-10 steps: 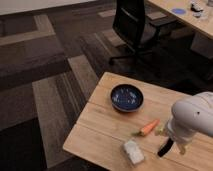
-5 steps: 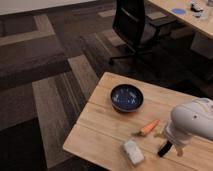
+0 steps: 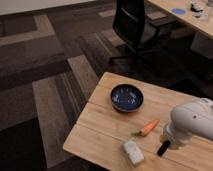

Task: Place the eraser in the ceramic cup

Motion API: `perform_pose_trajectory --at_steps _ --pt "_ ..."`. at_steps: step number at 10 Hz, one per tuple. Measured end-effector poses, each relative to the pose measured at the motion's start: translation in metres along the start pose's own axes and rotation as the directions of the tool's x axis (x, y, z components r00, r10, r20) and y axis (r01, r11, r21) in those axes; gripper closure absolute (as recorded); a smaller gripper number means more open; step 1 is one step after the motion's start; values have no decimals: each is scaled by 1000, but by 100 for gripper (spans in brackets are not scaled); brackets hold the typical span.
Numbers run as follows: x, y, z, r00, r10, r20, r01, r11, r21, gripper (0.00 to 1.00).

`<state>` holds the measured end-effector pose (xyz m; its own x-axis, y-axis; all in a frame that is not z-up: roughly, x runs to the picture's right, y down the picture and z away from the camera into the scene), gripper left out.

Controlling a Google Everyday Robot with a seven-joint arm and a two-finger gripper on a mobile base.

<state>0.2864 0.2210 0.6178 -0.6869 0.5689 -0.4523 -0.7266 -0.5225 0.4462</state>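
My white arm (image 3: 192, 122) reaches over the right side of the wooden table (image 3: 105, 117). My gripper (image 3: 166, 141) is at its lower left end, right of the carrot (image 3: 149, 128), and is mostly hidden by the arm. A slim black bar with rounded ends, which looks like the eraser (image 3: 162, 148), sticks out below it, tilted. I cannot tell whether the gripper holds it. The ceramic cup is not in view.
A wide dark blue bowl (image 3: 126, 97) stands near the table's back left corner. A pale whitish block (image 3: 133, 151) lies near the front edge. A black office chair (image 3: 135, 25) stands behind on the carpet, with another desk (image 3: 192, 15) at the top right.
The arm has shifted slightly to the left and lower. The black bar seen at the arm's lower left edge earlier still shows now.
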Motion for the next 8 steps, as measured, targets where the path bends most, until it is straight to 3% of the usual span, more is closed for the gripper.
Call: perform_pose_trajectory --at_steps 1,2,4,8 --pt "-19 -7 -28 1000 -4 1 4 1000 16 100" --pt "-52 -13 -76 998 -17 54 15 999 48 100" --pt "-75 -11 -119 990 -47 129 37 997 75 100" --pt "-76 -10 -119 990 -47 130 37 997 74 100"
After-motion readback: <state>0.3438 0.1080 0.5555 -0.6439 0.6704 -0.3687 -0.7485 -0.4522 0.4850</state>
